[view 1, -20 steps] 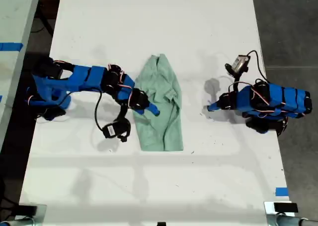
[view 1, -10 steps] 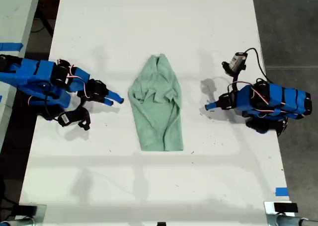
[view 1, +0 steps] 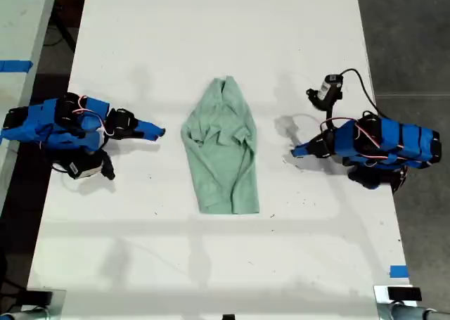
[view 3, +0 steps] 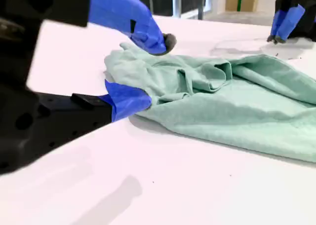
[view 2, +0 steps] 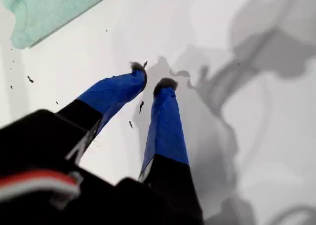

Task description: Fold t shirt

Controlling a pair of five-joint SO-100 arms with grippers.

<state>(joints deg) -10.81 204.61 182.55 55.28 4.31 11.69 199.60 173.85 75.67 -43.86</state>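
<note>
The t shirt (view 1: 223, 148) lies flat and wrinkled mid-table, pale mint green, its narrow end toward the far edge. My second gripper (view 1: 160, 131) is raised and moving at the exterior view's left, a short gap from the cloth. Its jaws stand open (view 3: 157, 71) with nothing between them, and the t shirt (view 3: 237, 96) lies just beyond. My first gripper (view 1: 294, 151) sits at the exterior view's right, apart from the shirt. Its fingertips (view 2: 152, 76) hover over bare table with a narrow gap, holding nothing. A hem corner of the t shirt (view 2: 49, 7) shows ahead. The first gripper (view 3: 284, 24) appears across the cloth.
The white table (view 1: 211, 24) runs the length of the exterior view, with dark floor past its right edge. A second pale surface (view 1: 17, 39) adjoins at the exterior view's left. A blue tape mark (view 1: 398, 271) sits near the front right. A wrist camera and cable (view 1: 325, 91) stick up from the first arm.
My second gripper has let go of the shirt's edge and drawn back toward the exterior view's left. The shirt stays put. The first arm's camera shifted slightly.
</note>
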